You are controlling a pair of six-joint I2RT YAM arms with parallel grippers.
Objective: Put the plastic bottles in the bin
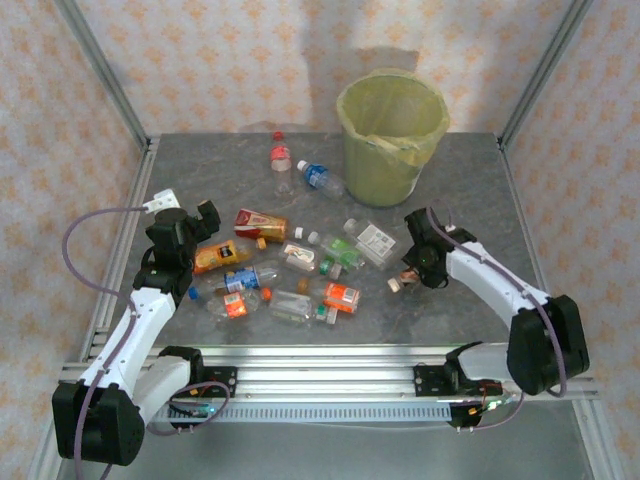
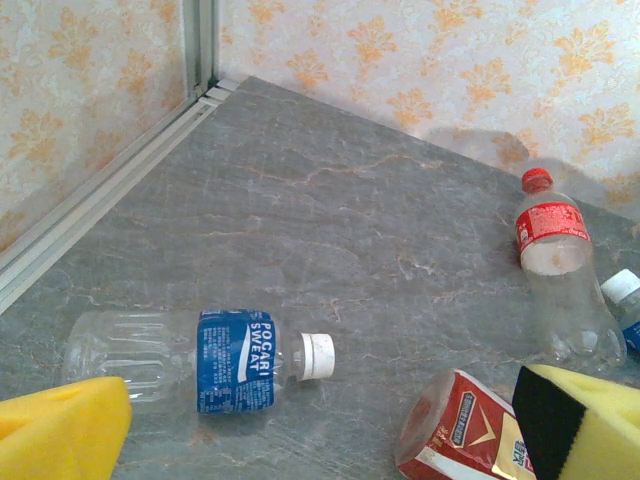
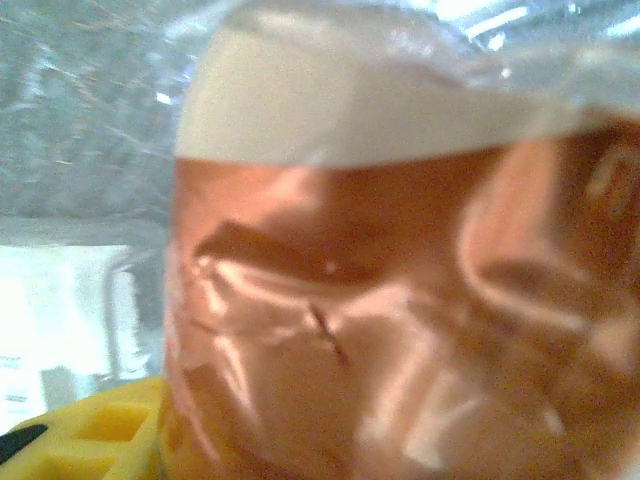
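Left gripper [image 1: 195, 222] hung over the left side of the table [image 1: 480, 200], fingers spread wide with nothing between them. In the left wrist view its yellow pads [image 2: 60, 430] sat at the two bottom corners, well apart. A blue-label bottle [image 2: 200, 360] lay on its side ahead of them, white cap pointing right, its base just beside the left pad. A red-and-white-label bottle [image 2: 455, 430] lay against or just beside the right pad; cannot tell which. A red-cap bottle [image 2: 560, 270] lay farther off, toward the papered wall [image 2: 400, 50].

Right gripper [image 1: 408, 272] was down at the table, at the right edge of the bottle pile [image 1: 290, 270]. In the right wrist view a brown-label bottle [image 3: 400, 300] with a pale band above was blurred and very close, beside one yellow finger [image 3: 90, 440] at lower left. The other finger was hidden, so cannot tell whether the grip was clenched or loose.

Bin [image 1: 385, 170] stood upright at the back of the table, a little right of centre, behind the pile and apart from both grippers. The pile lay on the table near the middle.
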